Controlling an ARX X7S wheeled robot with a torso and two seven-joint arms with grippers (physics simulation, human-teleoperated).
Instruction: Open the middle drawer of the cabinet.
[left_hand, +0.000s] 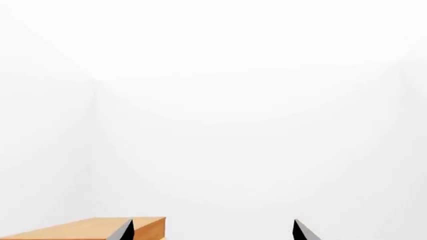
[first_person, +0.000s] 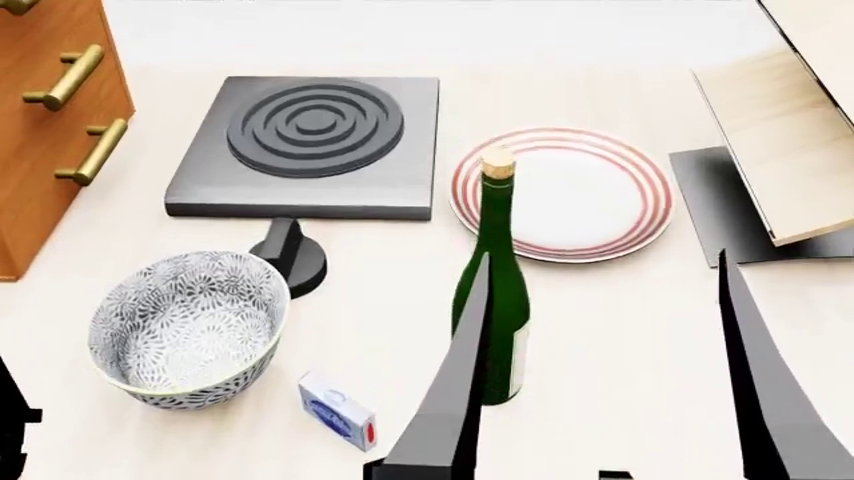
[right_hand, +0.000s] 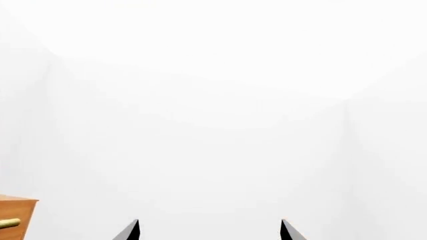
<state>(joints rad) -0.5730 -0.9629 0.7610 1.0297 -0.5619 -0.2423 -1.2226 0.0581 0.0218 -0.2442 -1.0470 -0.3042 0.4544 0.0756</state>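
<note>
The cabinet (first_person: 40, 200) stands at the far left of the head view, orange-brown with brass bar handles stacked on its front. The middle drawer (first_person: 34, 55) carries the middle one of the three visible handles (first_person: 64, 78) and sits flush, closed. My right gripper (first_person: 603, 257) is open low in the head view, its fingers (first_person: 454, 400) wide apart around empty air, well right of the cabinet. In its wrist view the right gripper (right_hand: 209, 231) is open, with a cabinet corner (right_hand: 17, 215) at the edge. My left gripper (left_hand: 213, 231) is open, beside a cabinet corner (left_hand: 87, 229).
On the table are a dark stove plate (first_person: 314, 140), a striped plate (first_person: 561, 190), a green bottle (first_person: 497, 300) just behind my right gripper's finger, a patterned bowl (first_person: 187, 325), a small blue-white box (first_person: 336, 410) and a black knob (first_person: 294, 255). A pale wooden box (first_person: 787, 140) stands at the right.
</note>
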